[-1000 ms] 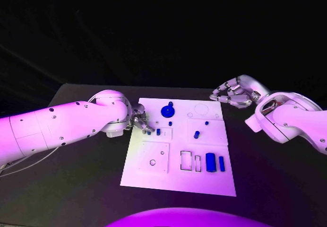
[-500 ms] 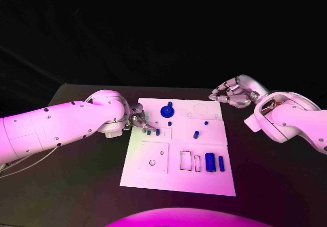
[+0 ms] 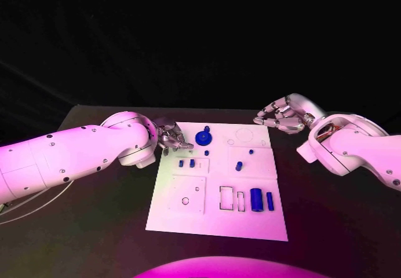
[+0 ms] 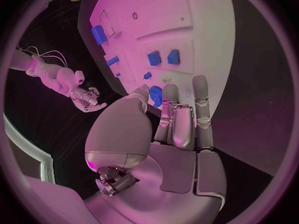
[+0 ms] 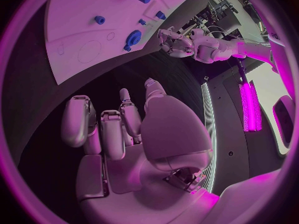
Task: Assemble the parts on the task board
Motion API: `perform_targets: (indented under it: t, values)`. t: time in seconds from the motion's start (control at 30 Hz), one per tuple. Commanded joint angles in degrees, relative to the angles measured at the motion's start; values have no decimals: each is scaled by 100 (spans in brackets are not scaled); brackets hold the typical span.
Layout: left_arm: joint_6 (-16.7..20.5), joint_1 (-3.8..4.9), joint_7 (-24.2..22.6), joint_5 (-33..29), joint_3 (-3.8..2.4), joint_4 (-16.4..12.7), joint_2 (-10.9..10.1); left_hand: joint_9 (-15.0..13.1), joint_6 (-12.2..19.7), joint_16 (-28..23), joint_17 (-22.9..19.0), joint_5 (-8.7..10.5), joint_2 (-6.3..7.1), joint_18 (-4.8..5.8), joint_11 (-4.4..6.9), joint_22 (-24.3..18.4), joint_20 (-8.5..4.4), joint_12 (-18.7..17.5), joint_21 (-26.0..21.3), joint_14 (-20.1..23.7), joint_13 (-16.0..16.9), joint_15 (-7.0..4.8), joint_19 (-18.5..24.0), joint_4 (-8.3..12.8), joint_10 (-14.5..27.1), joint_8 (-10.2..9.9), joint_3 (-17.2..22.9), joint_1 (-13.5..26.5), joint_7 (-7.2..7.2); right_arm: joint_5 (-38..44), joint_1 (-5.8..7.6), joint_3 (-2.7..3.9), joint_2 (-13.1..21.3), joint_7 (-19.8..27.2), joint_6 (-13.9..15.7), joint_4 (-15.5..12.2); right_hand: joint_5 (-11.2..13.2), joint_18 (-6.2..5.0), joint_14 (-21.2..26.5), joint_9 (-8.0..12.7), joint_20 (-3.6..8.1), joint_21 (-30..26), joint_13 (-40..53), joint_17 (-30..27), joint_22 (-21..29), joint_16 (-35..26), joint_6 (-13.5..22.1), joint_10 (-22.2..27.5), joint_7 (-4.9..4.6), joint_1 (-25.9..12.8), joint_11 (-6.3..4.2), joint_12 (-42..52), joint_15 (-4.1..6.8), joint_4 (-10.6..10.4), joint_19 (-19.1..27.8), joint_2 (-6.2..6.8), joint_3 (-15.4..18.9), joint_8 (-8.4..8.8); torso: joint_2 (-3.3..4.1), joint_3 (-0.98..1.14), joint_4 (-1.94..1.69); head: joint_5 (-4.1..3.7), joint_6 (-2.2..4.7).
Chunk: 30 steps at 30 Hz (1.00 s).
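Note:
The white task board (image 3: pixel 188 214) lies in the middle of the table. On it are a round blue part (image 3: pixel 204 137), two small blue pegs (image 3: pixel 186 164) side by side, further small pegs (image 3: pixel 238 166) and two longer blue parts (image 3: pixel 262 200) near the front right. My left hand (image 3: pixel 173 138) hovers at the board's far left edge beside the round part (image 4: pixel 156 95), fingers (image 4: pixel 182 115) stretched out and holding nothing. My right hand (image 3: pixel 280 116) hangs beyond the board's far right corner, fingers (image 5: pixel 102 124) loosely bent and apart, with nothing in them.
Outlined recesses (image 3: pixel 225 197) and a small ring (image 3: pixel 185 201) mark the board's near half. Bare black table (image 3: pixel 100 231) surrounds the board on all sides. My left forearm (image 3: pixel 75 156) lies across the table to the left of the board.
My left hand has drawn back from over the two small pegs toward the board's far left edge, uncovering them. My right hand has hardly moved.

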<state>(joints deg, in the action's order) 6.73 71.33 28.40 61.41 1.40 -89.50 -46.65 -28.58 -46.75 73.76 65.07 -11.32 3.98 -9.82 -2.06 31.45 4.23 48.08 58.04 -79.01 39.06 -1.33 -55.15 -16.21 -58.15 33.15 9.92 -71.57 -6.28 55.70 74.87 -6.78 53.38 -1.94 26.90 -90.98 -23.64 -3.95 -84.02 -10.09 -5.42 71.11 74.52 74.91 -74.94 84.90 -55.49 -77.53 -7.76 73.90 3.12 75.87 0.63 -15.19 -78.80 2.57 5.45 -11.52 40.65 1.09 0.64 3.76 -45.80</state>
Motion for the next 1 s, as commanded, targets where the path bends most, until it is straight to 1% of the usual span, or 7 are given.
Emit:
perform_targets:
  t: [0.03,0.2,0.27,0.4,0.73,0.83,1.0]
  values:
    - [812,0,-1128,-238,-5,-40,32,112,221,-785,-1017,-50,117,-26,-155,-145,95,-283,-266,666,-218,92,200,99,363,-91,256,-501,-122,16,-5,2,-5,23,5,4,-37,-78,-363,4,26,-20,2,526,-46,-37,38,17,4,-25,-6,-16,41,-19,25,-21,35,-42,3,3,1,-10,6]
    - [1152,-10,-1884,227,-1,-85,124,465,264,-1811,-2270,-50,597,-61,-223,-391,242,-818,-657,1330,-777,219,251,92,627,-320,646,-1000,-249,14,-5,2,-13,25,2,9,-39,-78,-363,4,26,-20,6,528,-47,-36,38,14,5,-24,-6,-12,41,-21,25,-26,35,-44,11,-2,7,-35,27]
    - [1199,-13,-2032,520,9,-50,181,707,211,-1957,-2490,-21,761,-72,-293,-464,269,-1202,-751,1336,-1172,282,180,108,692,-528,803,-1171,-285,11,-5,2,-18,26,2,12,-39,-78,-363,4,26,-20,6,528,-47,-36,38,14,5,-24,-6,-12,41,-21,25,-26,35,-44,2,2,3,-44,28]
    - [1029,-24,-2171,1217,39,79,327,1074,71,-1868,-2517,-33,884,-78,-296,-501,247,-1646,-766,1124,-1724,255,15,218,611,-848,1011,-1411,-249,6,-6,2,-22,21,5,11,-39,-78,-363,4,26,-20,6,528,-47,-36,38,14,5,-24,-6,-12,41,-21,25,-26,35,-44,5,2,-2,-77,58]
    - [473,-53,-2065,2421,109,377,650,1469,-117,-1299,-2057,-26,974,-72,-301,-383,219,-2006,-514,720,-2257,232,-260,296,569,-1221,947,-1395,-176,4,-6,2,-35,20,7,11,-49,-76,-365,4,26,-14,-5,533,-53,-34,40,23,5,-17,-7,-22,42,-22,20,-39,34,-48,-1,-1,-3,-74,68]
    - [313,-97,-2028,2619,121,481,726,1547,-210,-966,-1761,-27,959,-72,-283,-298,213,-2016,-380,581,-2353,216,-275,315,529,-1277,911,-1388,-149,4,-6,2,-35,24,8,9,-49,-76,-365,4,26,-14,-5,533,-53,-34,40,23,5,-17,-7,-22,42,-22,20,-39,34,-48,1,0,2,-75,65]
    - [85,-146,-2034,2756,129,632,837,1596,-269,-914,-1789,-23,968,-70,-282,-256,212,-2049,-323,620,-2424,216,-241,309,560,-1310,862,-1352,-137,4,-6,2,-33,31,5,6,-53,-73,-367,4,26,0,2,543,-64,-28,41,18,5,-14,-7,-16,42,-24,10,-45,33,-50,5,-6,2,-96,68]
